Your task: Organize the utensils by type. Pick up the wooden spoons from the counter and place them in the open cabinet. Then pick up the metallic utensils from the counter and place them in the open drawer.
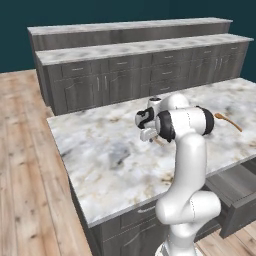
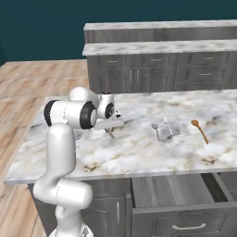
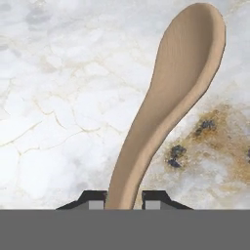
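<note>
Left base view
- Worktop: a marble slab over dark grey base units, with a second run of units further back.
- Arm: rises at the near right and bends low over the middle of the slab.
- End effector: down at the marble, mostly hidden by the wrist; its grip cannot be told from here.
- Wooden spoon: lies far right on the slab, well apart from the arm.
- Open drawer: pulled out under the near right edge.

Right base view
- End effector: low over the left part of the slab, a brown sliver under it.
- Metallic utensils: small silver pieces near the middle, right of the hand.
- Wooden spoon: right of the silver pieces, flat on the marble.
- Open drawer: open below the near edge, at right.

Hand view
- Held spoon: a tan wooden spoon, its handle between the two dark fingertips, bowl pointing away over the marble.
- End effector: narrow, both tips against the handle.
</note>
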